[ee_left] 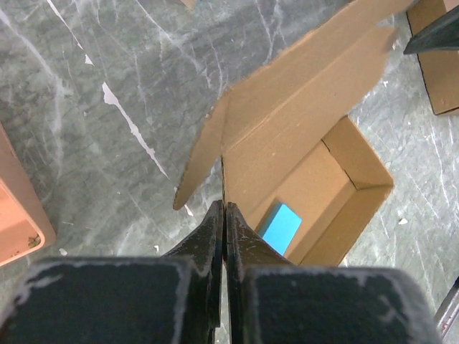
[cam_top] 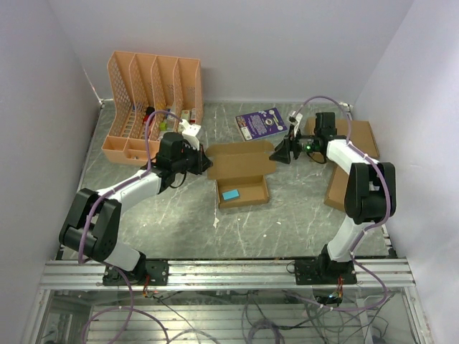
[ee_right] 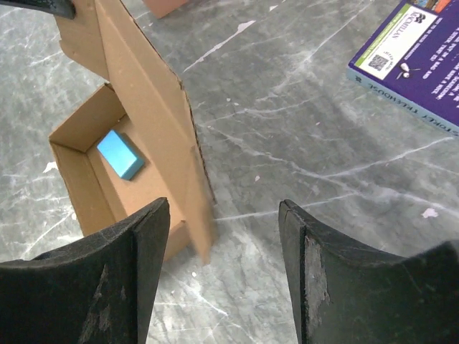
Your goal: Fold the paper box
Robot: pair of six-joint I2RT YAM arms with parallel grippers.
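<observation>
The paper box point(cam_top: 242, 175) is a small brown carton in the middle of the table, its tray open and its lid standing up at the back. A blue block point(cam_top: 230, 194) lies inside the tray. My left gripper point(cam_top: 208, 163) is at the lid's left end. In the left wrist view its fingers point(ee_left: 225, 208) are shut on the thin edge of a side flap of the paper box point(ee_left: 287, 122), with the blue block point(ee_left: 280, 228) beyond. My right gripper point(ee_right: 224, 215) stands open by the lid's right end. The lid's corner point(ee_right: 204, 247) hangs just inside its left finger, untouched.
An orange file rack point(cam_top: 150, 100) stands at the back left. A purple book point(cam_top: 261, 123) lies behind the box. Flat brown cardboard point(cam_top: 351, 165) lies under the right arm, near the right wall.
</observation>
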